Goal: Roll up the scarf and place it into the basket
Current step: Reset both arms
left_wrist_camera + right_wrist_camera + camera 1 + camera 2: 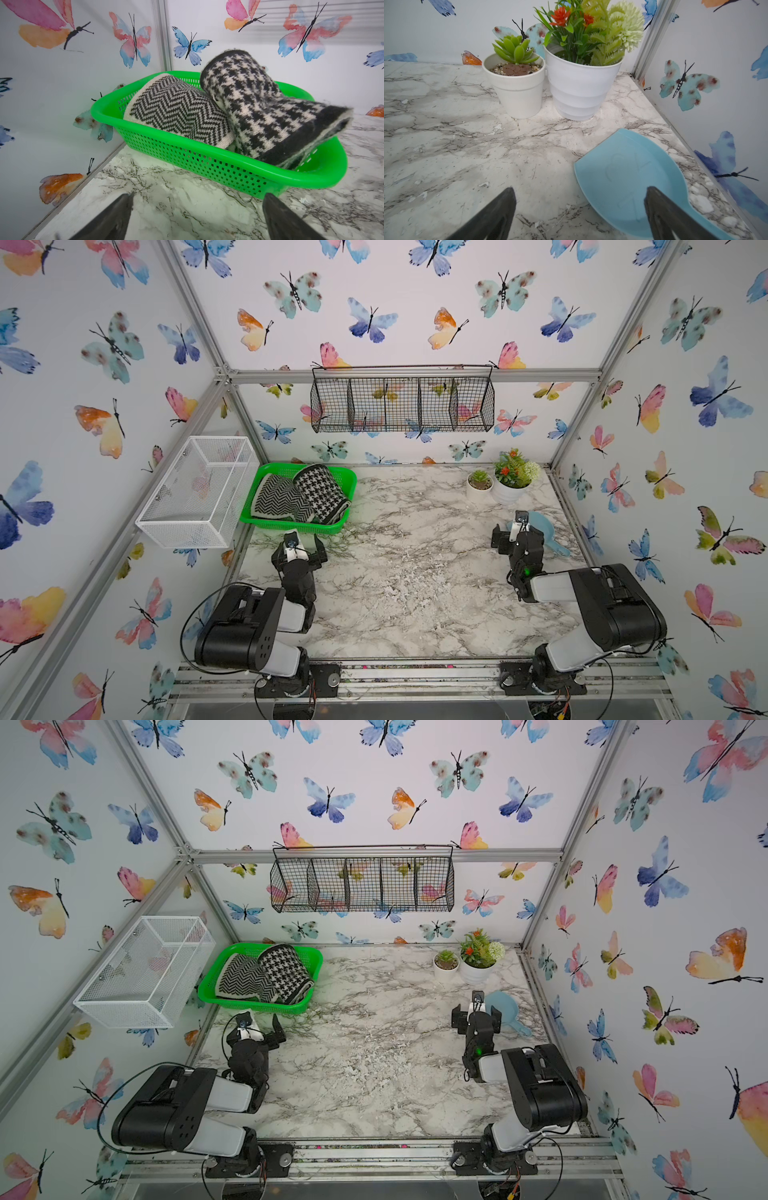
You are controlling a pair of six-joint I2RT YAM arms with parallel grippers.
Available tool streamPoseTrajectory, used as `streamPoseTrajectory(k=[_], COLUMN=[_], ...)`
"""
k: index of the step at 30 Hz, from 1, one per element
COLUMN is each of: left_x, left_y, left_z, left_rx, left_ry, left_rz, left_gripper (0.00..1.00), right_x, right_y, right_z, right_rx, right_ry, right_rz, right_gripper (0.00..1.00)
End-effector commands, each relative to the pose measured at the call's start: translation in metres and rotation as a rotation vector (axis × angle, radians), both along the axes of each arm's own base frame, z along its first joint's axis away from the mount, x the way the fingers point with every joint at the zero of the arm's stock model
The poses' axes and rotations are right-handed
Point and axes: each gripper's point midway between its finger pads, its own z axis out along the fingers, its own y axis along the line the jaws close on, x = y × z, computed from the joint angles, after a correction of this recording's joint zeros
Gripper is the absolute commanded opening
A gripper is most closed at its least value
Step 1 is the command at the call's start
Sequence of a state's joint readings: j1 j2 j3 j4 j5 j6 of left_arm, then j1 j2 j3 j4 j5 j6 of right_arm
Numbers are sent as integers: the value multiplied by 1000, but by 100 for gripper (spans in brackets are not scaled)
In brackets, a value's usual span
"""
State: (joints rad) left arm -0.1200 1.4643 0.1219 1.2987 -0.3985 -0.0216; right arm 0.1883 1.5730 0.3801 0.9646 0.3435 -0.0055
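I read both jaws wide, nothing between. Left gripper (305, 542) sits left of centre in both top views, over bare marble just short of basket (286, 526) front rim. Right gripper (515, 531) at right, one finger over blue dustpan (629, 172).

Scarf (322, 493), houndstooth roll, lies in basket, leaning on zigzag knit (276, 495); loose end reaches near rim corner.

Basket tight against back-left corner, white mesh box (199, 489) hanging beside it. Table (415, 572) centre open. Small pot (479, 489) touching larger pot (509, 493), upper right.

Dustpan partly hidden behind right gripper. Can't tell whether zigzag and houndstooth are one piece.
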Motion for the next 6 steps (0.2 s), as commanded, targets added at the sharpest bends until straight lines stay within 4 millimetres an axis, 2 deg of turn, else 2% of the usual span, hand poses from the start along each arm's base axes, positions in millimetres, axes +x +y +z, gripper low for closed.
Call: streamPoseTrajectory(k=[1, 6], left_x=[5, 6], left_y=[-4, -4], left_z=[8, 8], left_rx=[4, 0], left_ry=[-28, -27], left_rz=[-21, -24], left_gripper=[98, 98], right_x=[7, 24], right_y=[-1, -4], right_z=[2, -12], right_rx=[-1, -20], right_ry=[2, 95], right_rz=[-2, -39], right_gripper=[98, 98])
